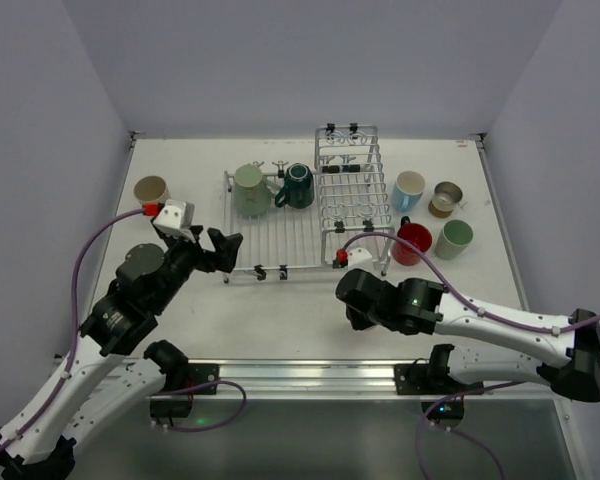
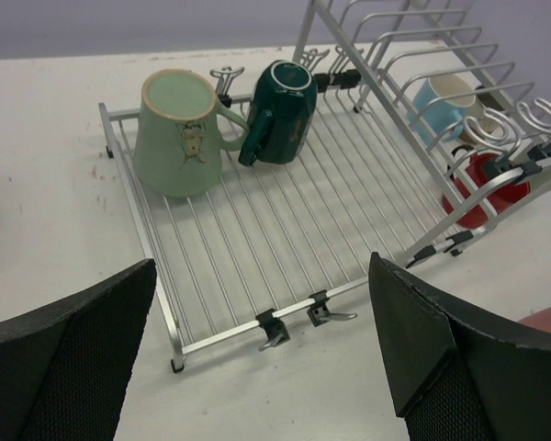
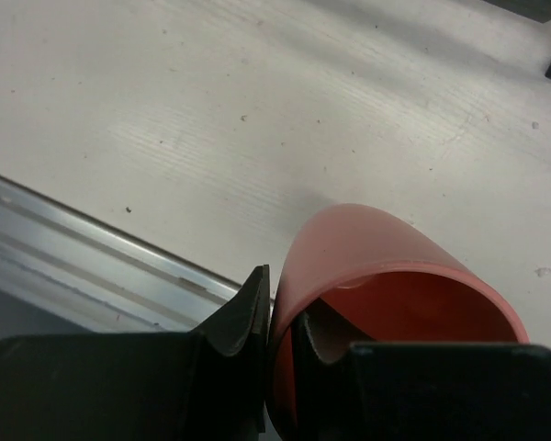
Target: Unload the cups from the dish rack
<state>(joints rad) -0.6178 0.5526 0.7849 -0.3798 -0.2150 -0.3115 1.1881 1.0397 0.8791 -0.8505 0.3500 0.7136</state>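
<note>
Across the flat grid of the dish rack (image 1: 280, 235): a sage green mug (image 1: 250, 190) and a dark teal mug (image 1: 298, 186) sit close together along the far edge, the green one's handle turned toward the teal one.
Raised part: the prong section (image 1: 350, 190) runs along the right side of the flat grid.
Right of the rack: a light blue cup (image 1: 409, 190), a brown cup (image 1: 445, 198), a red mug (image 1: 413, 242) and a pale green cup (image 1: 454, 238) stand near each other on the table (image 1: 280, 310).
Left of the rack: a beige cup (image 1: 151, 190) stands alone near the far left edge.
Left gripper (image 2: 262, 276): jaws spread wide with nothing between them, just off the rack's near left corner, facing the two mugs.
Right gripper (image 3: 277, 317): pinched narrow on the wall of a pink-red cup (image 3: 386, 266), one finger inside the rim and one outside.
Pink-red cup: tipped with its mouth toward the wrist camera, over bare table beside the metal rail (image 3: 92, 248). Whether it touches the table cannot be told.
</note>
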